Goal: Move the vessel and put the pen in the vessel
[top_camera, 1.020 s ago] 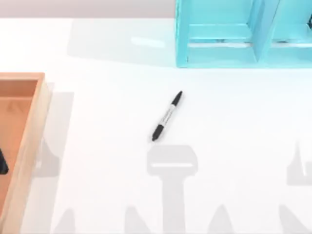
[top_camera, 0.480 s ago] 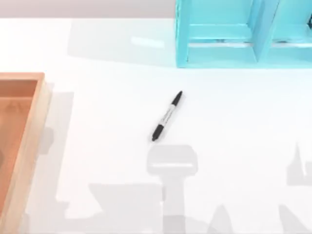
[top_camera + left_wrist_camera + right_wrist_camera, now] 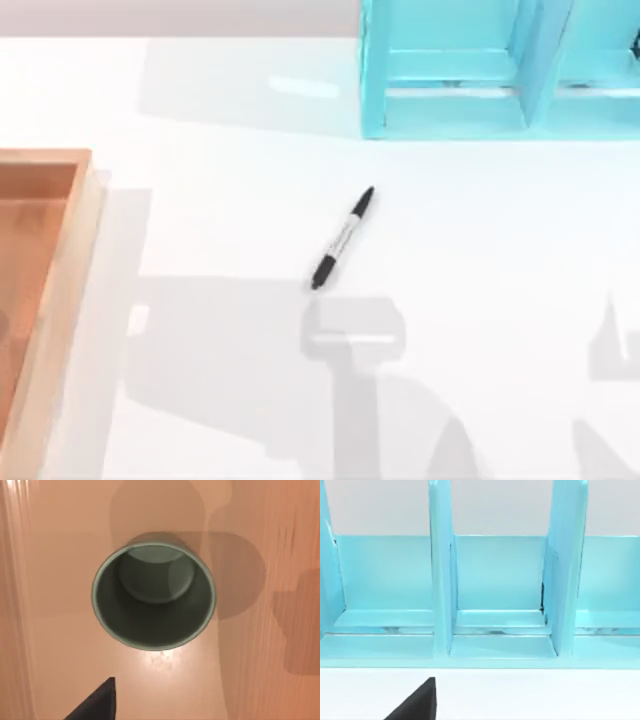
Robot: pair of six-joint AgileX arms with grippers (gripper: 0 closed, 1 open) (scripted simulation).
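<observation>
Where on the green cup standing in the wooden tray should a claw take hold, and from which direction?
Grip the green cup by its rim, coming straight down from above. It stands upright on the wooden tray with its round mouth open to the left wrist view, so one finger could probably go inside and one outside the thin wall.

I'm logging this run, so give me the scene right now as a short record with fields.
pen: pen lies flat on the white table, slanted, untouched
vessel: vessel stands upright and empty on the wooden tray, seen from above by the left wrist camera
shelf: turquoise shelf at the table's far right
task: pen not yet in vessel
</observation>
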